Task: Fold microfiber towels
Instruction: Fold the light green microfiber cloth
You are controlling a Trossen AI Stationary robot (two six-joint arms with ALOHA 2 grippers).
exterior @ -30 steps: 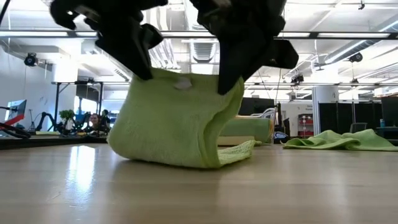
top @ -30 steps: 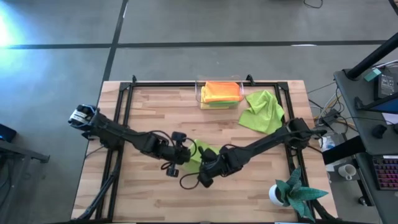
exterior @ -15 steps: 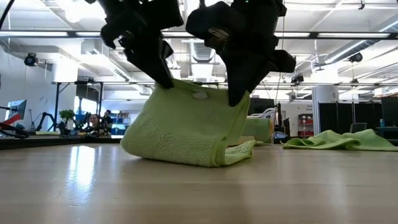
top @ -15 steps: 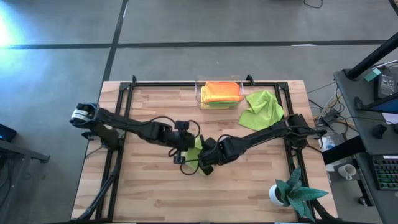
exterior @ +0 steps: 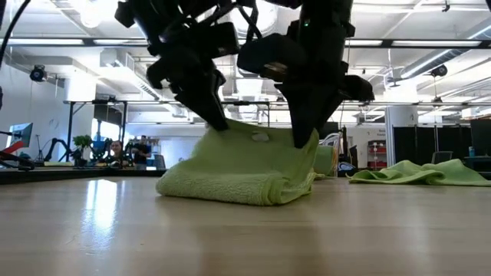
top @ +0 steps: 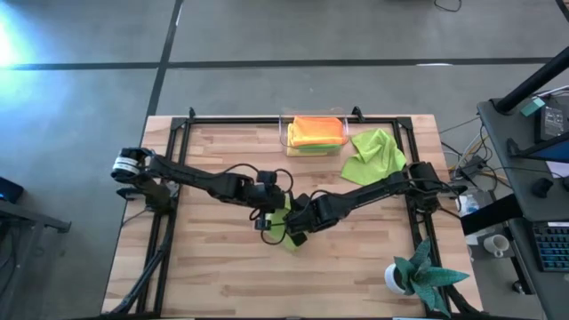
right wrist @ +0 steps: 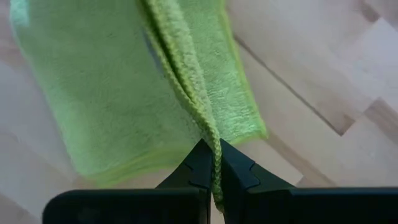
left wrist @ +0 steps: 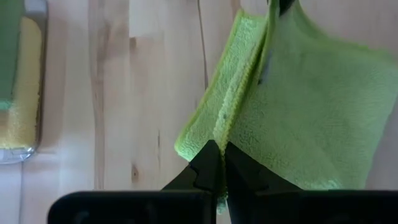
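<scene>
A lime green microfiber towel [exterior: 238, 172] lies doubled over at the table's middle, its fold resting on the wood. My left gripper [exterior: 219, 123] and my right gripper [exterior: 305, 142] are both shut on its raised upper edge, left and right of each other. From above they meet over the towel [top: 284, 216]. A second lime towel [top: 375, 158] lies crumpled at the far right. An orange towel [top: 316, 129] on a yellow one sits in the clear bin [top: 286, 135]. My left gripper pinches the towel's upper edge at its left corner [left wrist: 219, 134] between both fingers, where two layers show. The fingers slant down from the table's left. The held edge is slightly raised, and the rest lies on the table. My right gripper pinches the same upper edge at its right corner [right wrist: 208, 134], a doubled edge. Its fingers point steeply down from above. The cloth spreads below them onto the table, slack.
A teal plant in a white pot [top: 416, 274] stands at the near right corner. A black frame [top: 182, 142] runs round the table's edges. Bare wood lies near and left of the grippers.
Both grippers have moved toward the far right and sunk, staying shut. They carried the towel's raised edge over and down. The towel stood tall a second ago and now lies low, its upper layer folded onto the lower one.
</scene>
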